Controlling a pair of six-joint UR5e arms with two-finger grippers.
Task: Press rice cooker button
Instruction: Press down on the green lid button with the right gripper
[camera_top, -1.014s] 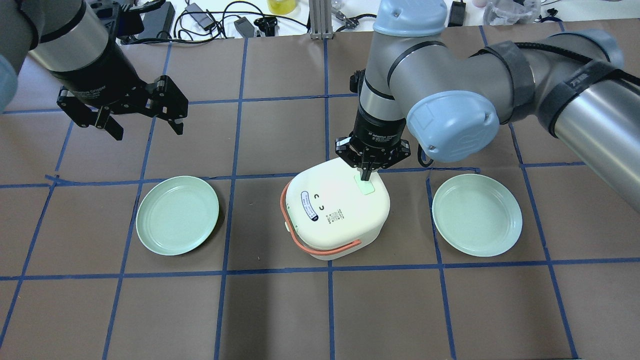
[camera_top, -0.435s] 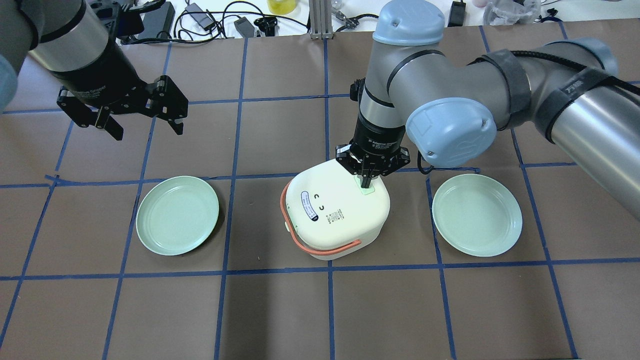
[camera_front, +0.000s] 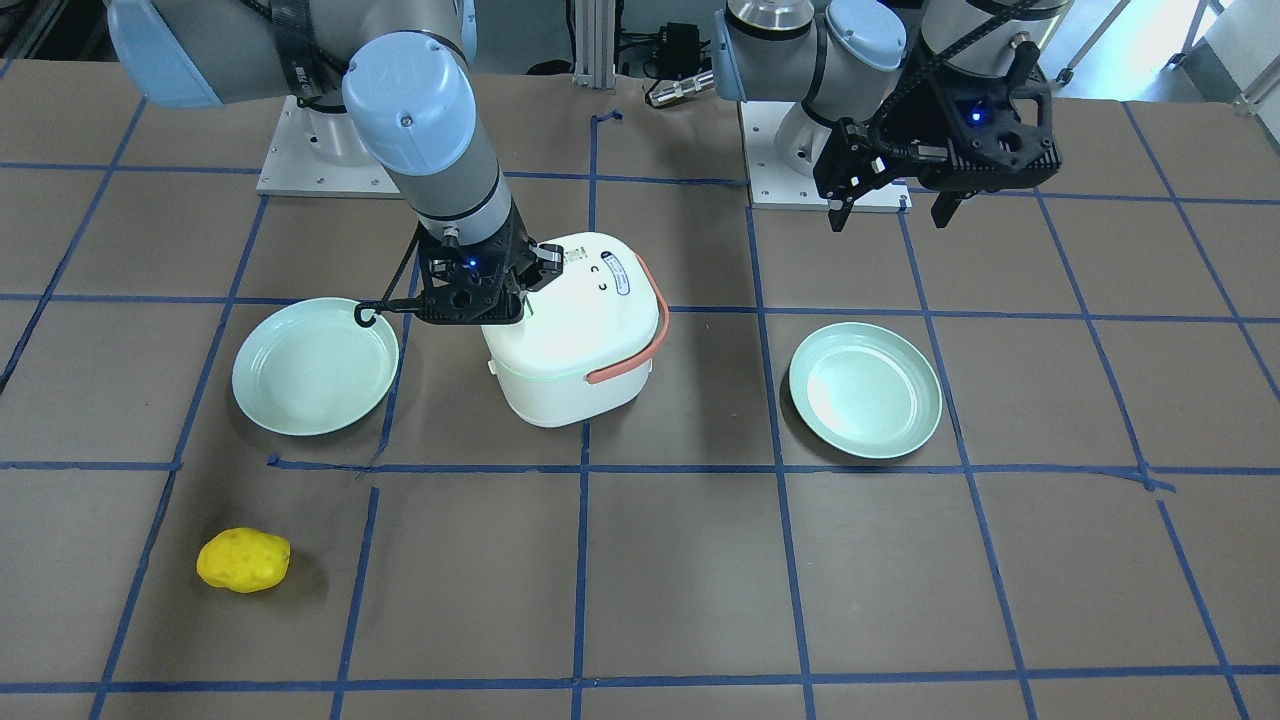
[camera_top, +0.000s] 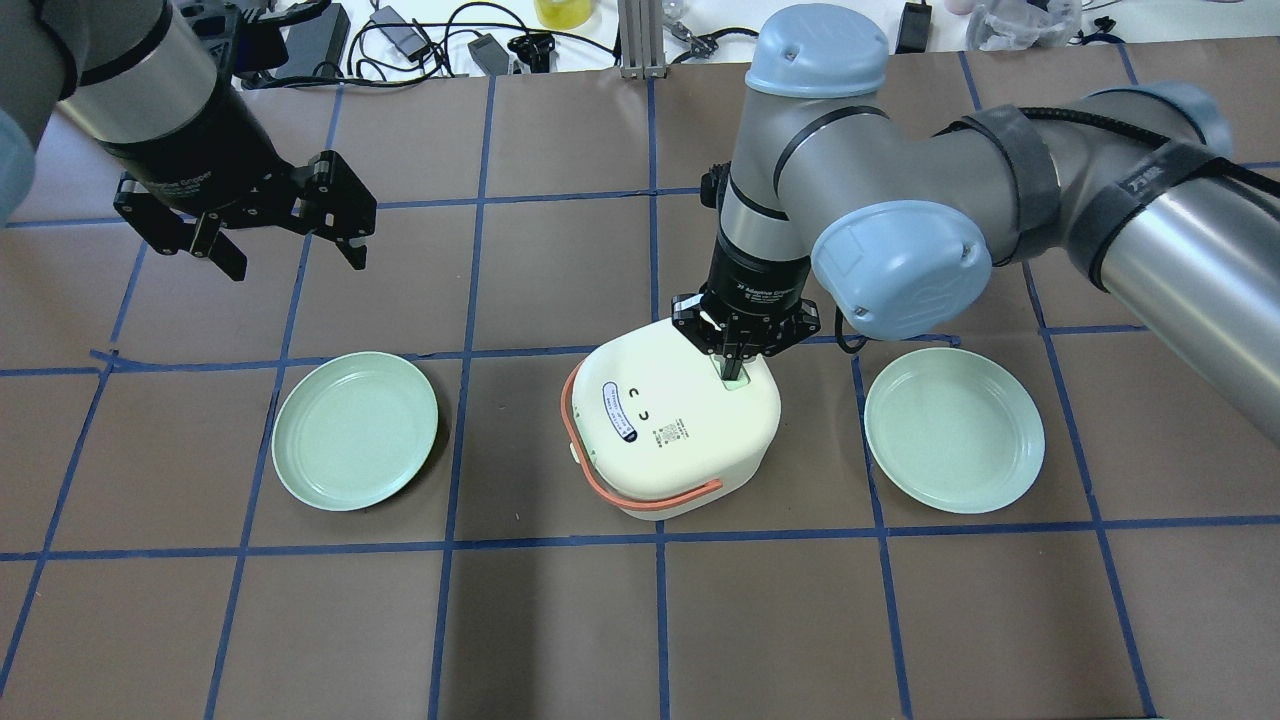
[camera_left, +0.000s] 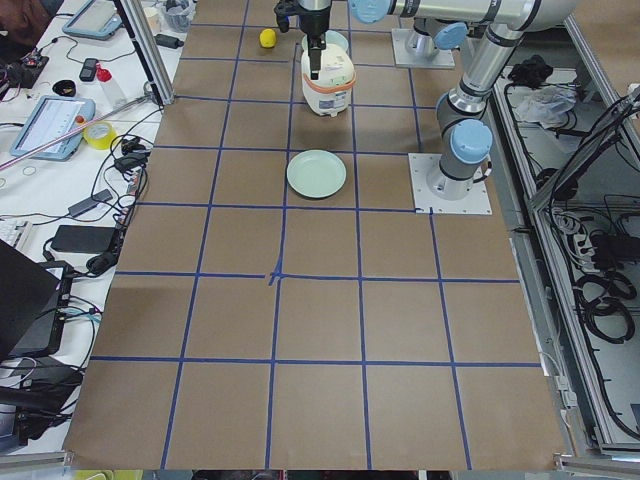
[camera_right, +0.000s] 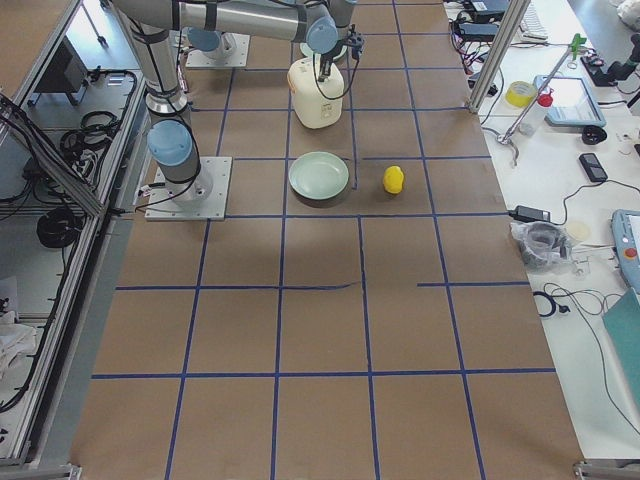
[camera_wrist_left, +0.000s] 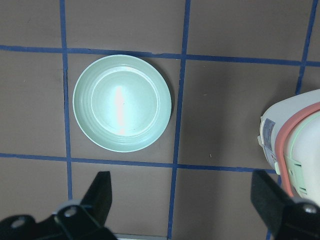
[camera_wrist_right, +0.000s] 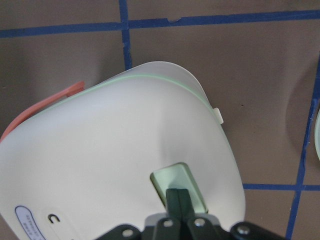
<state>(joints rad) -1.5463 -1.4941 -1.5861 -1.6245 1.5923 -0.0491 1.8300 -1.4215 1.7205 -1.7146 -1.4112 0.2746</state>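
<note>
A white rice cooker (camera_top: 670, 420) with a salmon handle (camera_top: 600, 485) stands mid-table; it also shows in the front view (camera_front: 570, 330). Its pale button (camera_wrist_right: 172, 181) sits on the lid's top, mostly covered in the overhead view (camera_top: 738, 382). My right gripper (camera_top: 731, 368) is shut, its joined fingertips (camera_wrist_right: 178, 196) pressed down on the button. My left gripper (camera_top: 290, 255) is open and empty, hovering high over the table's left side, above a green plate (camera_wrist_left: 122, 102).
Two pale green plates lie either side of the cooker, one left (camera_top: 355, 430) and one right (camera_top: 953, 428). A yellow sponge-like lump (camera_front: 243, 560) lies beside the right plate. Cables and devices (camera_top: 420, 40) line the far table edge.
My right gripper has moved only slightly at the button, now covering most of it. The left arm has not moved.
</note>
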